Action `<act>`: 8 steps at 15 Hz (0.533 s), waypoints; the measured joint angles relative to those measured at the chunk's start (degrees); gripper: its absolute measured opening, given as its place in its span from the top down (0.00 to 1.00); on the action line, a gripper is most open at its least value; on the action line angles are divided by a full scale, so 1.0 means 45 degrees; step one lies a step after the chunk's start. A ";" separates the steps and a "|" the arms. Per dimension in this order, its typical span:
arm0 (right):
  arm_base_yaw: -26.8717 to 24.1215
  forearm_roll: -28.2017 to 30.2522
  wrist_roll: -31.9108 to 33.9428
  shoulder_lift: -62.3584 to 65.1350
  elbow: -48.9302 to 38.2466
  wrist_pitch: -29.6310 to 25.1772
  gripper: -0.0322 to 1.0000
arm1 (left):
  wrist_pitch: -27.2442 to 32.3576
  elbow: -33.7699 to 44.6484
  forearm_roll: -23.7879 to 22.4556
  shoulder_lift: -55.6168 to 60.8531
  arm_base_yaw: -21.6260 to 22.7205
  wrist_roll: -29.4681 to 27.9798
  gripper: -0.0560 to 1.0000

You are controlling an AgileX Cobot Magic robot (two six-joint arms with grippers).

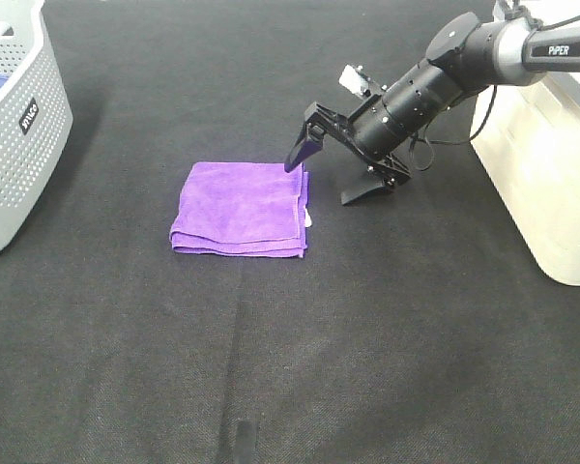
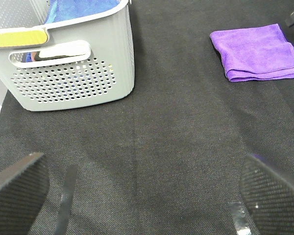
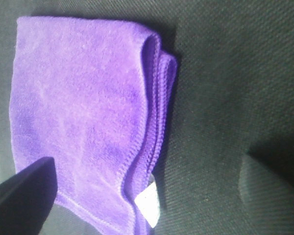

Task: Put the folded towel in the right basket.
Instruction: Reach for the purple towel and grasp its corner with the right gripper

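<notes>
The folded purple towel point(image 1: 242, 208) lies flat on the black tabletop, left of centre. It also shows in the left wrist view point(image 2: 257, 51) and the right wrist view point(image 3: 83, 117). My right gripper point(image 1: 331, 172) is open and empty, tilted down over the towel's right edge. One finger point(image 1: 300, 150) is above the towel's far right corner, the other point(image 1: 367, 188) is over bare table beside it. The white right basket point(image 1: 551, 164) stands at the right edge. My left gripper point(image 2: 144, 196) is open and empty, high over the table, far from the towel.
A grey perforated basket point(image 1: 19, 126) stands at the left edge, holding blue cloth point(image 2: 83, 7). A small white tag point(image 3: 149, 200) sticks out at the towel's edge. Strips of dark tape point(image 2: 63, 200) lie on the table near my left gripper.
</notes>
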State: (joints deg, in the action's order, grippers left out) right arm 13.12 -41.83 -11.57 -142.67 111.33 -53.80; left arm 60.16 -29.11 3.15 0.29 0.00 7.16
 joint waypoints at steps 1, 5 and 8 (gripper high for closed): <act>0.0000 -0.0153 0.0038 -0.0064 0.0013 0.0000 0.08 | 0.0000 0.0000 0.0000 0.0000 0.0000 0.0000 0.01; 0.0497 -0.1222 0.0051 -0.0598 0.0204 0.0446 0.11 | 0.0000 0.0000 0.0000 0.0000 0.0000 0.0000 0.01; 0.1693 -0.2279 -0.0051 -0.1031 0.0306 0.1464 0.21 | 0.0000 0.0000 0.0000 0.0000 0.0000 0.0000 0.01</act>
State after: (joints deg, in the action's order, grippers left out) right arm 20.74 -52.08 -11.80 -147.31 112.70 -47.21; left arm 60.16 -29.11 3.15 0.29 0.00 7.16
